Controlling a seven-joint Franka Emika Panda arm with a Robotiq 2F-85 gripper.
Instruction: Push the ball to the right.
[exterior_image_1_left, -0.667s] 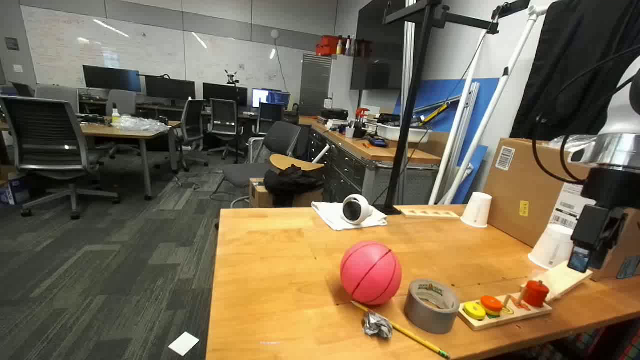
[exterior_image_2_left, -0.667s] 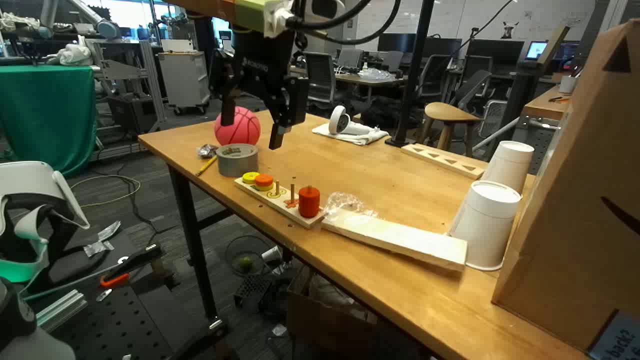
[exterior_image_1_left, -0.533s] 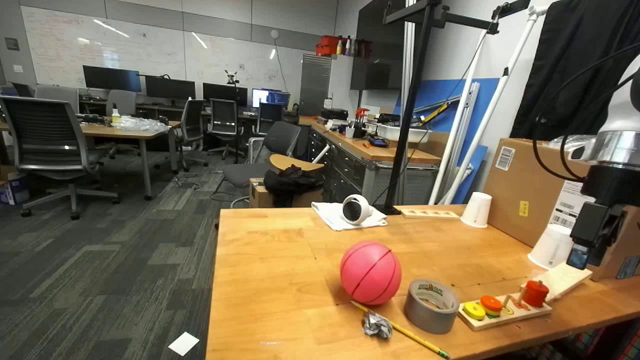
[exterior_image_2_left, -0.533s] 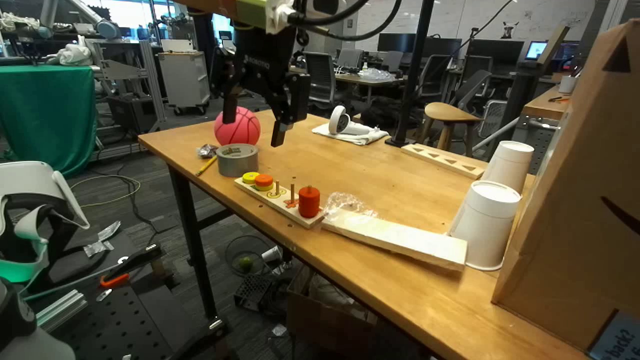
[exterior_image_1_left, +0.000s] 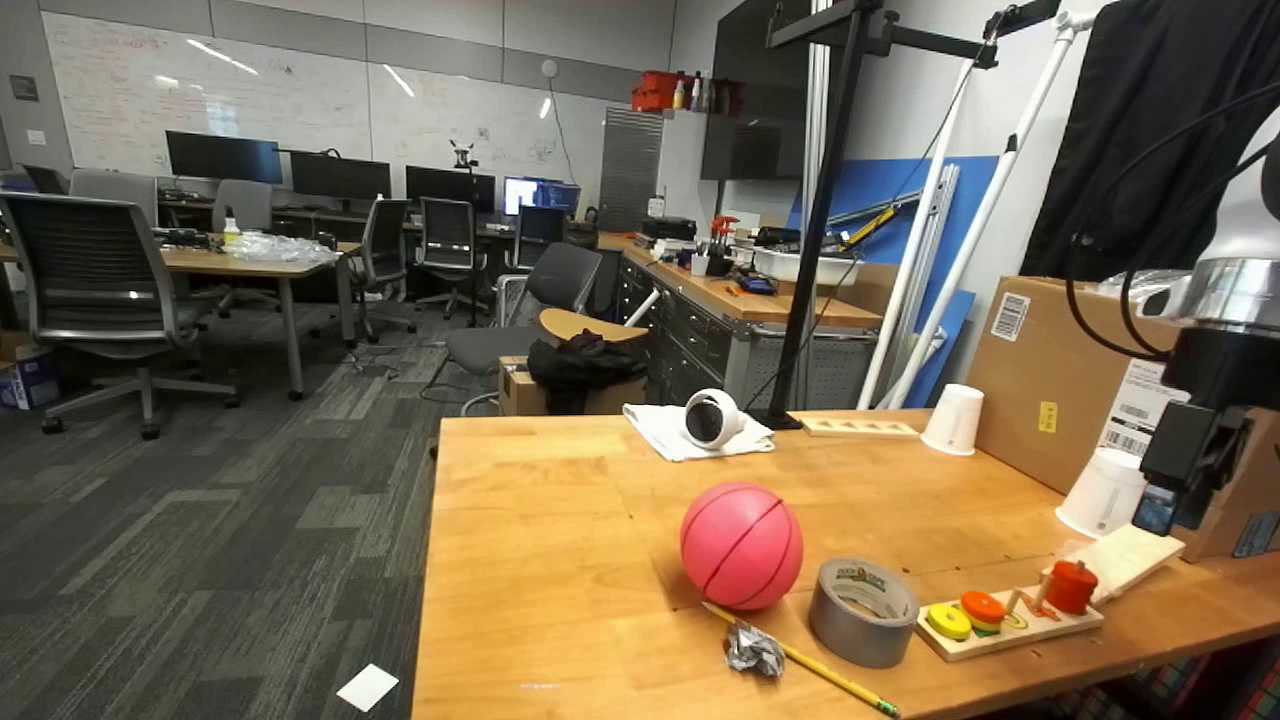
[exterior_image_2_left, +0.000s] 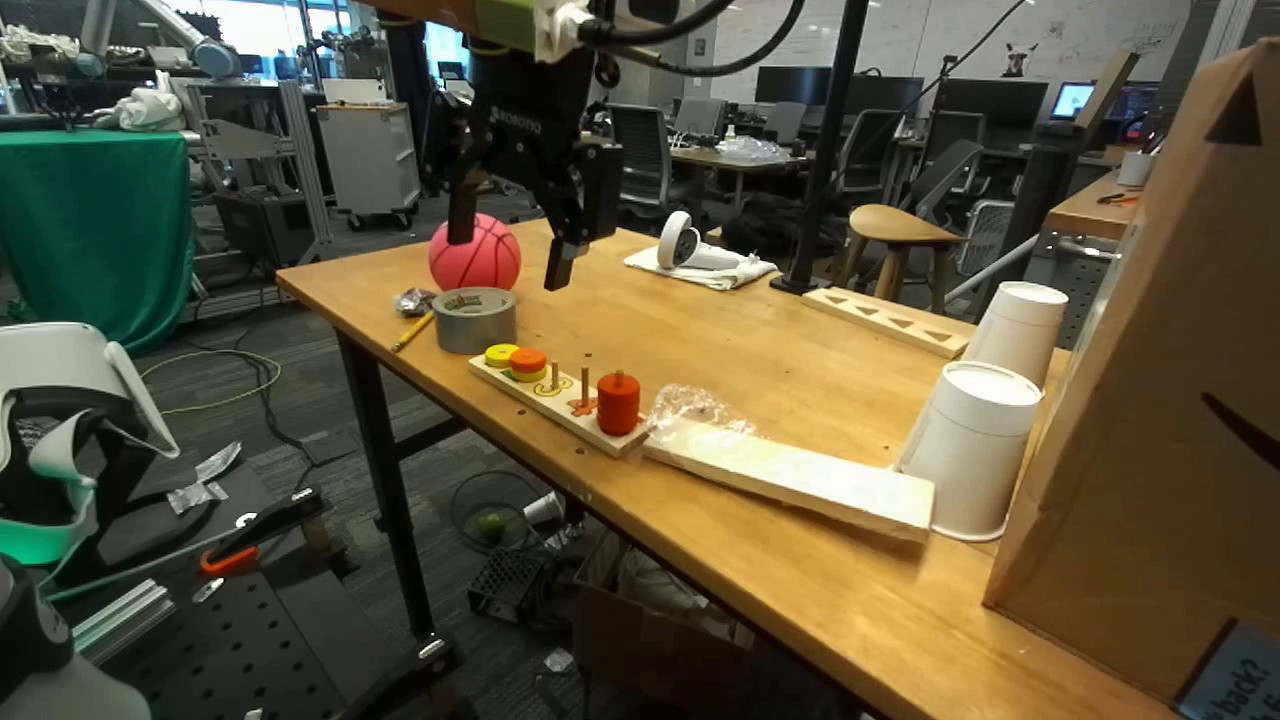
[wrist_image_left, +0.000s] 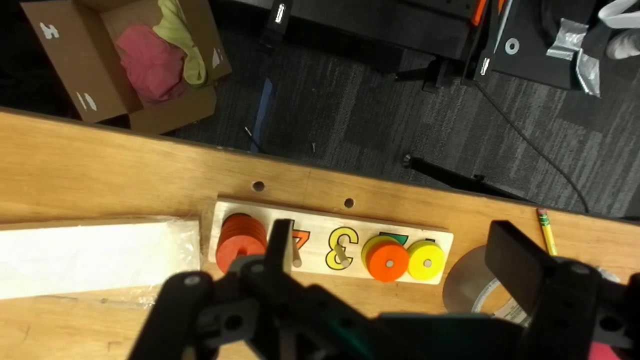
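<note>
The pink-red ball (exterior_image_1_left: 742, 546) with dark seams rests on the wooden table, beside the grey tape roll. It also shows in an exterior view (exterior_image_2_left: 492, 262), partly behind one finger. Only a sliver of it shows at the bottom right corner of the wrist view (wrist_image_left: 602, 352). My black gripper (exterior_image_2_left: 511, 252) is open and empty above the table, apart from the ball. In an exterior view the gripper (exterior_image_1_left: 1160, 512) is at the right edge, far to the right of the ball. In the wrist view its fingers (wrist_image_left: 395, 255) are wide apart above the peg toy.
The grey tape roll (exterior_image_1_left: 852, 640), a pencil (exterior_image_1_left: 840, 682) and crumpled foil (exterior_image_1_left: 755, 652) lie near the ball. A peg toy (exterior_image_2_left: 560, 402), a wooden plank (exterior_image_2_left: 790, 478), white cups (exterior_image_2_left: 975, 455) and a cardboard box (exterior_image_2_left: 1140, 480) stand further along. A black post (exterior_image_2_left: 815, 180) rises behind.
My gripper has risen very slightly and stays open. The ball and the other things on the table have not moved.
</note>
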